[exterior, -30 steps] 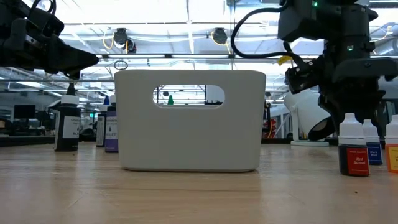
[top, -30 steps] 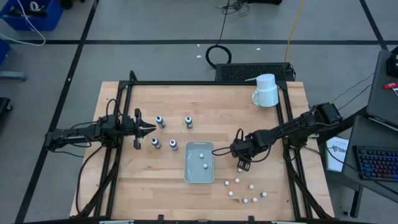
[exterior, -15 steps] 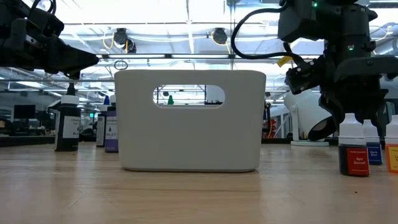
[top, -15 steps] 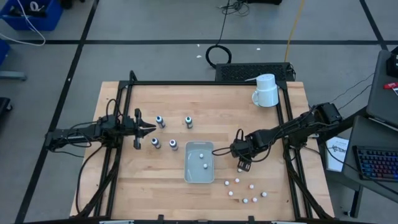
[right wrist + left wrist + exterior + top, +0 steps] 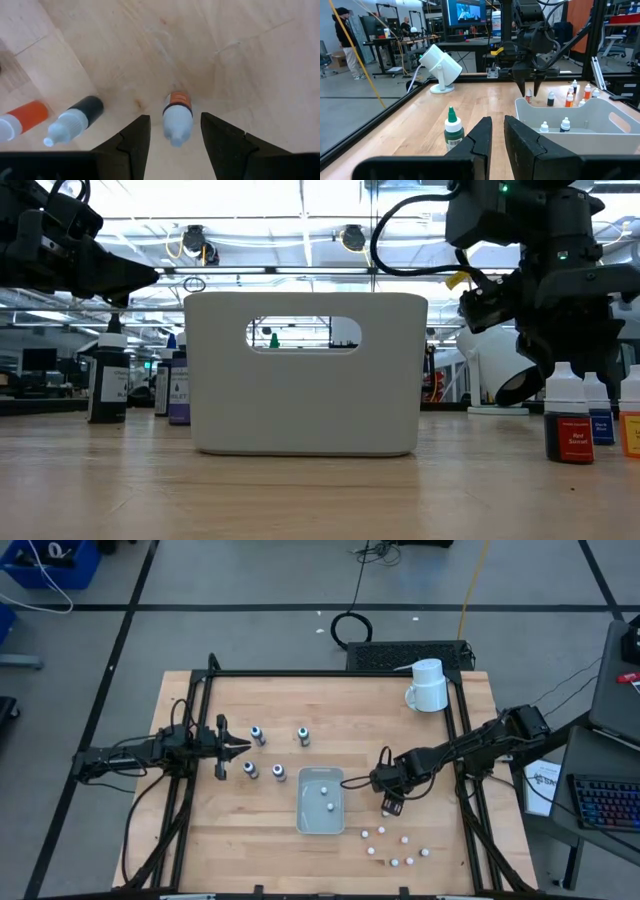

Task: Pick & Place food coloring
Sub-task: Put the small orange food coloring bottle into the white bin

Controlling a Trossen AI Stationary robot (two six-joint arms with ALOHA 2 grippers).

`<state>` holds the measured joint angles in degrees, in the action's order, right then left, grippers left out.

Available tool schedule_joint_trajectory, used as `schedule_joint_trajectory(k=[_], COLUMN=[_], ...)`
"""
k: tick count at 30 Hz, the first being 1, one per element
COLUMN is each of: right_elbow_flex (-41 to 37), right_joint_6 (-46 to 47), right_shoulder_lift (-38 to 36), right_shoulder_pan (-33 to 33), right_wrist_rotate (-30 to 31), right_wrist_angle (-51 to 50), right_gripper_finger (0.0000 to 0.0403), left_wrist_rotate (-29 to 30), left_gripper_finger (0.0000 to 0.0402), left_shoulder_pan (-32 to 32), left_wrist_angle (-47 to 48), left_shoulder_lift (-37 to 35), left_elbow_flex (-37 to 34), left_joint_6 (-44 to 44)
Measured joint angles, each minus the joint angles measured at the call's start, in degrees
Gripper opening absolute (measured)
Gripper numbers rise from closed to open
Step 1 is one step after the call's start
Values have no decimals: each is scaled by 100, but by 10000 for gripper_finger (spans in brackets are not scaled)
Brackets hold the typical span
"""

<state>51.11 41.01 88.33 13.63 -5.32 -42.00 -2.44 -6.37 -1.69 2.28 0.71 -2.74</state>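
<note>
Right wrist view shows your right gripper (image 5: 171,137) spread wide, straddling an upright food coloring bottle (image 5: 177,116) on the bench (image 5: 440,840) right of the bin (image 5: 320,805), ready to close. Left gripper (image 5: 235,747) waits slightly open, far left.

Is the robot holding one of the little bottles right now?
No. The right gripper hangs open around a white-capped bottle without touching it. The left gripper is slightly open, holding nothing.

Four dark-capped bottles (image 5: 257,733); white-capped bottles (image 5: 404,838): two in bin (image 5: 299,804), about eight on table (image 5: 250,830); one lamp (image 5: 430,687).
</note>
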Motion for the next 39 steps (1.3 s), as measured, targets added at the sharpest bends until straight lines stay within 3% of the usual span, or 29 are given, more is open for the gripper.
schedule_joint_trajectory(k=[39], right_elbow_flex=[2], right_joint_6=[-9], right_shoulder_lift=[-108], right_shoulder_pan=[-255], right_wrist_rotate=[-79], right_wrist_angle=[31], right_gripper_finger=[167], left_wrist_rotate=[0], left_gripper_finger=[58], left_shoulder_pan=[0], left_wrist_angle=[0], left_shoulder_lift=[1], left_elbow_flex=[-1], left_joint_6=[1])
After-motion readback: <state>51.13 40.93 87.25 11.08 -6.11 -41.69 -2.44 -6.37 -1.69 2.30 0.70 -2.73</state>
